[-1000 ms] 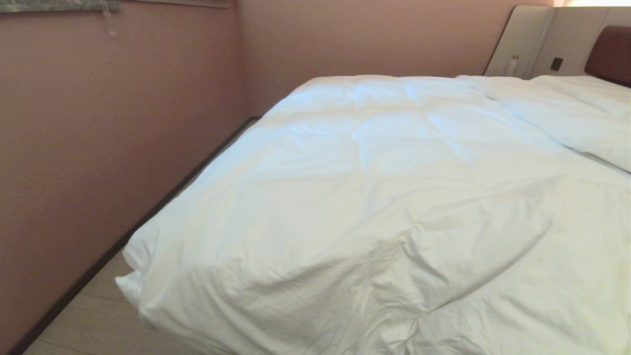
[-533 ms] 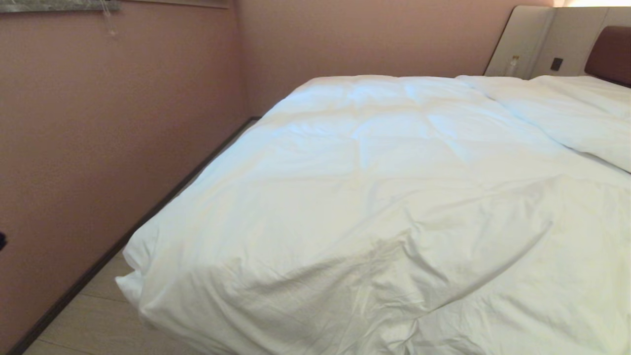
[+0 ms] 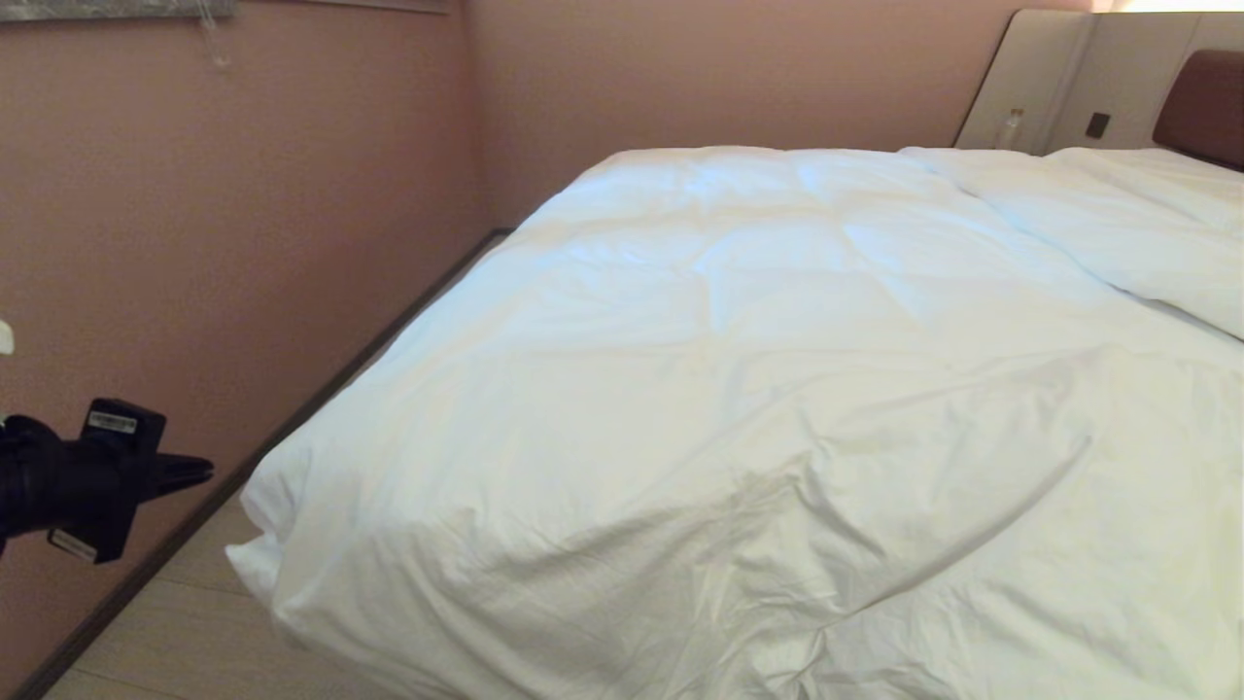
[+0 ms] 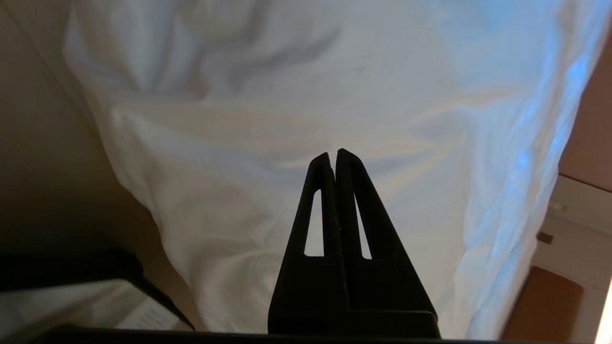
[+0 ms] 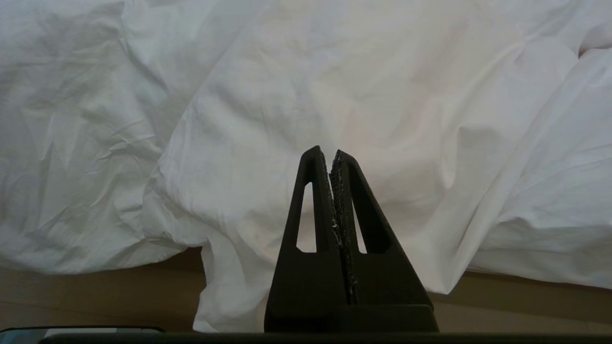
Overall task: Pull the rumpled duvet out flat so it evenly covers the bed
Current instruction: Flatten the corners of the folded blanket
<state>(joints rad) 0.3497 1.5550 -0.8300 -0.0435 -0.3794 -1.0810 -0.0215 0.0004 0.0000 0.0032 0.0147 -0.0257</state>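
Duvet (image 3: 739, 389) lies rumpled over the bed (image 3: 1200, 102), near-left corner overhanging the floor (image 3: 185, 632); left pincer (image 3: 199, 472) closed, empty, at far left; right pincer (image 5: 332, 155) closed above the near edge.

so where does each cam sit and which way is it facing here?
Head: up on the robot, looking down across the bed at the duvet; left gripper at the left edge.
Left wrist: behind the shut left gripper, facing the duvet's corner.
Right wrist: behind the shut right gripper, facing the duvet's hanging edge.
Shared: all show the duvet.
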